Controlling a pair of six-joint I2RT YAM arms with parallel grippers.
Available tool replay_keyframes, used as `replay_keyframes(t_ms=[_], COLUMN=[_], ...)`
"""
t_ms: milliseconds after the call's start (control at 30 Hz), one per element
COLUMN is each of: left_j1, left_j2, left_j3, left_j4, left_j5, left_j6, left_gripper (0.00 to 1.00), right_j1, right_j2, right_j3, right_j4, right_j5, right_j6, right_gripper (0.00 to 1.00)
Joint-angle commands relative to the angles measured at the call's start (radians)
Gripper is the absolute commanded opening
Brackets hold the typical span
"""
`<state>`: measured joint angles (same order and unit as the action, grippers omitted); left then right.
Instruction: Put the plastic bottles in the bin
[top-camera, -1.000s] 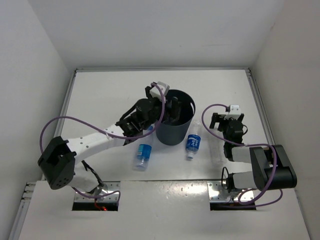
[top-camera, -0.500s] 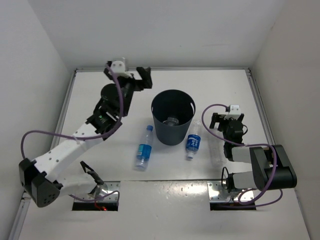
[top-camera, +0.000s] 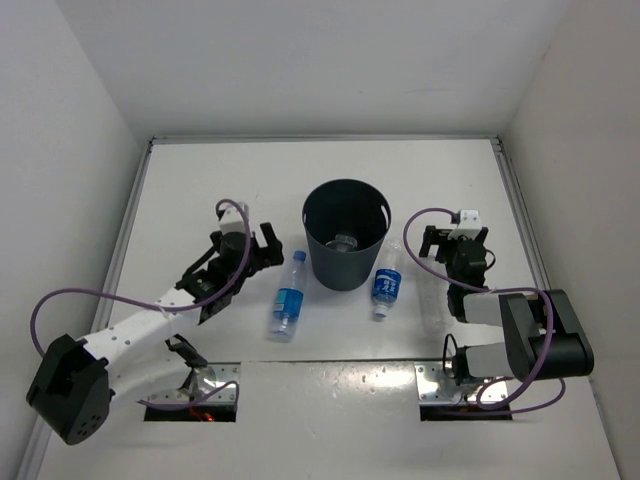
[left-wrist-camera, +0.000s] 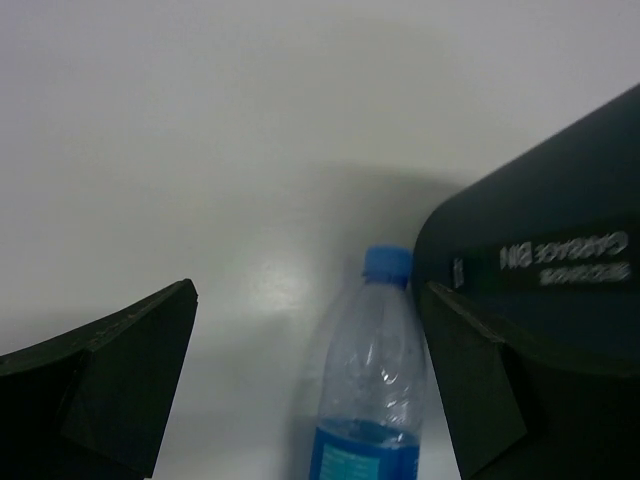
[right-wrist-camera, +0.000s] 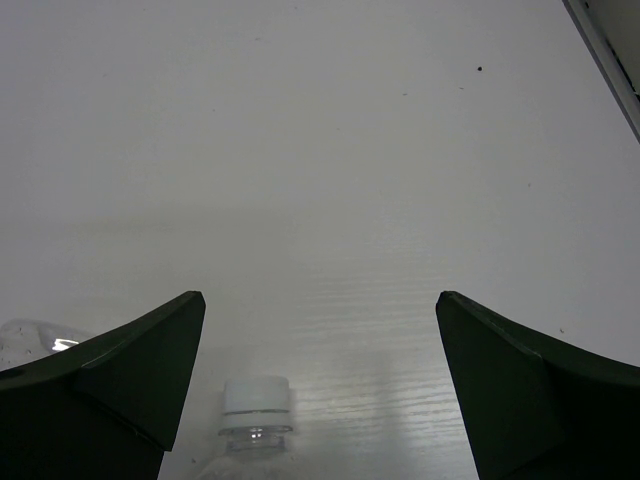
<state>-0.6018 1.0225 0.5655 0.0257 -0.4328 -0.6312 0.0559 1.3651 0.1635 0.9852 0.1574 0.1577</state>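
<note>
The bin (top-camera: 345, 268) stands upright at the centre of the surface (top-camera: 200, 190) in the top view, and one clear bottle (top-camera: 345, 241) lies at its bottom. Just left of the bin, a blue-capped bottle (top-camera: 287, 297) lies on its side on the surface, cap toward the top of the frame and a blue label around its middle. The left gripper (top-camera: 243, 243) sits left of that bottle's cap end, its fingers spread wide and holding nothing. In the left wrist view the cap lies right beside the bin wall at the right of the frame, between the two dark fingers. A second labelled bottle (top-camera: 386, 283) lies on its side just lower right of the bin. The right gripper (top-camera: 455, 243) is at the right of the top view, apart from the bin, fingers spread wide and empty. In the right wrist view a white-capped bottle (right-wrist-camera: 256, 402) shows at the bottom edge, between the fingers, cap pointing up the frame.
</note>
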Motion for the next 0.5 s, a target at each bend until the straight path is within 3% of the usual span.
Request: replay_keyframes(t_ms=[0, 200, 467], left_j1=[0.020, 0.030, 0.030], left_j2=[-0.058, 0.010, 0.030], left_j3=[-0.073, -0.151, -0.211], left_j4=[0.080, 0.106, 0.213], left_j5=[0.129, 0.305, 0.425], left_j6=[-0.047, -0.002, 0.037], left_gripper=[1.00, 1.00, 1.00], right_j1=[0.001, 0.001, 0.001], right_j2=[0.002, 0.002, 0.002], right_j3=[0.025, 0.025, 0.025], right_j4=[0.038, 0.038, 0.038], right_j5=[0.011, 0.011, 0.011], right_j6=[0.005, 0.005, 0.005], right_gripper=[1.00, 1.00, 1.00])
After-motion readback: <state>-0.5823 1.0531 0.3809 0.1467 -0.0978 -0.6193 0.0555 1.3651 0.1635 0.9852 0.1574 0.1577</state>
